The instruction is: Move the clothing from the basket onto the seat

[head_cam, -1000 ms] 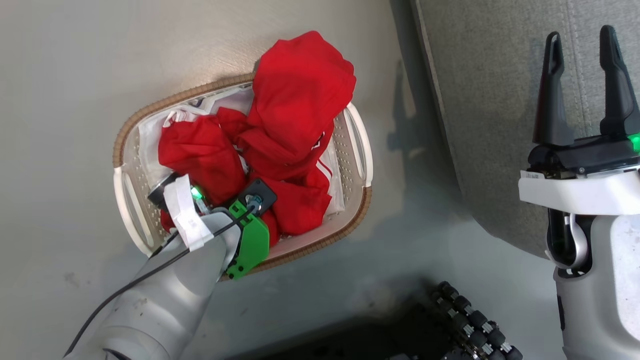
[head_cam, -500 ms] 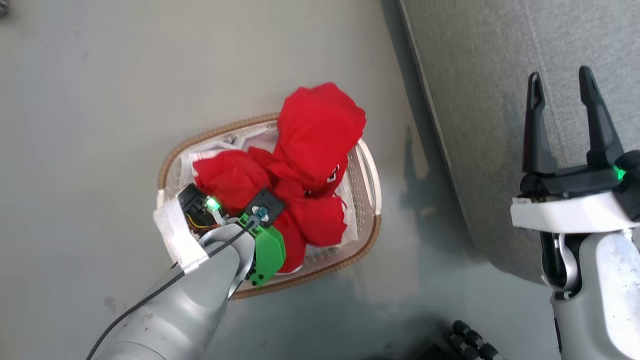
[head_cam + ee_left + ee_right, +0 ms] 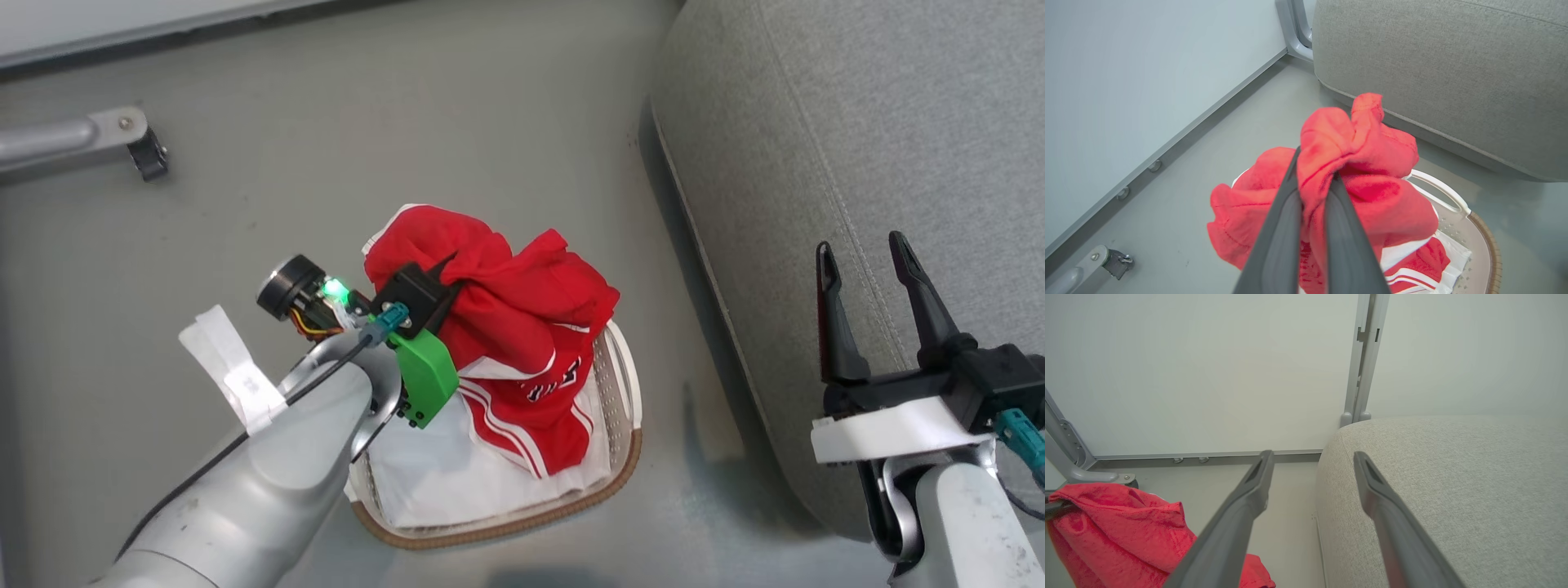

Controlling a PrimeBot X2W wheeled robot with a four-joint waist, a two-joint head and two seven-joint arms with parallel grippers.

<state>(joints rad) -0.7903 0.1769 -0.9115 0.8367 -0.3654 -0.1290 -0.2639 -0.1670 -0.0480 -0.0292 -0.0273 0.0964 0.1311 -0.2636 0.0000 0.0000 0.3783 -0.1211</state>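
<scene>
Pinching the clothing (image 3: 522, 327) in our left claw (image 3: 1316, 171), we hold it bunched over the basket (image 3: 624, 392), tail trailing inside; right claw (image 3: 865, 253) spread, empty; nothing on the seat (image 3: 857, 122) yet, carry-over remains

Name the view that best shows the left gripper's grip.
Left wrist view: the left gripper pinches a fold of the clothing, close up. Head view shows the pinch partly, from behind; right wrist view shows red cloth.

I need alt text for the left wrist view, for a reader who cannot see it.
The left end effector is shut on bright red soft clothing, held above the cream-white perforated plastic basket. Behind them stands the large light-grey fabric seat on a grey floor.
</scene>
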